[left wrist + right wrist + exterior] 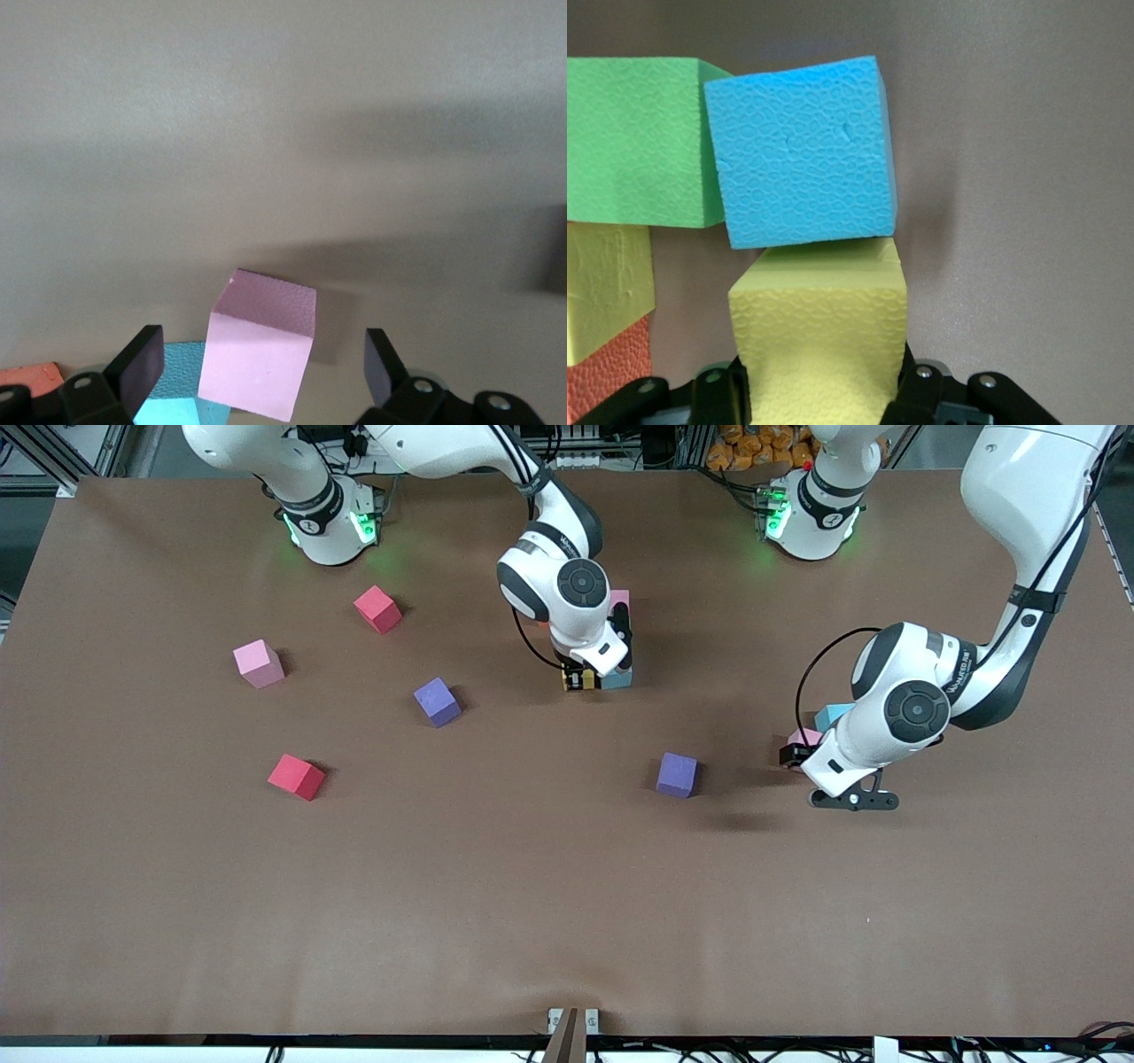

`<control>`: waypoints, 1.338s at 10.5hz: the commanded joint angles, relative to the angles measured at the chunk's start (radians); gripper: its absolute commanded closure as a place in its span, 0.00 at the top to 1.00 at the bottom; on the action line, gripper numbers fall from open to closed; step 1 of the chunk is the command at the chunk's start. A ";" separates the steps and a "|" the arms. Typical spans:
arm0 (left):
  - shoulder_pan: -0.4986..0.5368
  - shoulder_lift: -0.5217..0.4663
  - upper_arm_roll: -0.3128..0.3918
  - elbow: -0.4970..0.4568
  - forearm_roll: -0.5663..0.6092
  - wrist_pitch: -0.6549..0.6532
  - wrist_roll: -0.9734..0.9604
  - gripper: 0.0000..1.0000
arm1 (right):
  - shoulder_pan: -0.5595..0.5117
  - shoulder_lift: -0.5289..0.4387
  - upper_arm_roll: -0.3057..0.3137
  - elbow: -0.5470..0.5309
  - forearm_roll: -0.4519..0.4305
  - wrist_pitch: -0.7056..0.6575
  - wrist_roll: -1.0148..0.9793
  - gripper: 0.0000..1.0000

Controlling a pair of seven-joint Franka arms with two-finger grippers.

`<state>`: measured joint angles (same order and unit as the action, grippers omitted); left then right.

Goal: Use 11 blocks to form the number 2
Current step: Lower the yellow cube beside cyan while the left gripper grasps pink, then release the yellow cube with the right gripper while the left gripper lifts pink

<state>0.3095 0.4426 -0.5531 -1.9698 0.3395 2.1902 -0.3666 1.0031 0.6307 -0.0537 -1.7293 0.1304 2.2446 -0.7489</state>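
My right gripper (pixel 592 676) is shut on a yellow block (pixel 819 332), low over the table's middle. The yellow block's edge meets a light blue block (pixel 802 150), which lies beside a green block (pixel 633 142), a second yellow block (pixel 602 292) and an orange one (pixel 607 376). The arm hides most of this cluster in the front view; only the light blue block (pixel 617 680), a pink block (pixel 619 597) and bits of yellow and orange show. My left gripper (pixel 261 363) stands open around a tilted pink block (pixel 261 354) toward the left arm's end, with another light blue block (pixel 182 390) beside it.
Loose blocks lie toward the right arm's end: a red one (pixel 378 608), a pink one (pixel 259 663), a purple one (pixel 438 701) and a second red (pixel 297 777). Another purple block (pixel 677 774) sits between the two grippers. An orange-red block (pixel 31 376) lies by the left gripper.
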 commanded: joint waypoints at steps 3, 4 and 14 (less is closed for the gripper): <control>0.022 -0.019 -0.013 -0.032 0.019 -0.007 0.018 1.00 | 0.014 -0.017 -0.008 -0.027 -0.014 0.023 0.020 0.00; 0.023 -0.019 -0.013 -0.035 0.019 -0.007 0.018 1.00 | 0.014 -0.010 -0.006 -0.026 -0.012 0.026 0.020 0.00; 0.026 -0.010 -0.016 -0.035 0.019 -0.007 0.021 1.00 | 0.023 0.004 -0.006 -0.021 0.000 0.056 0.023 0.00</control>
<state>0.3283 0.4422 -0.5583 -1.9970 0.3395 2.1904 -0.3565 1.0126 0.6354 -0.0535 -1.7410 0.1310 2.2814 -0.7434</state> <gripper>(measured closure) 0.000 0.445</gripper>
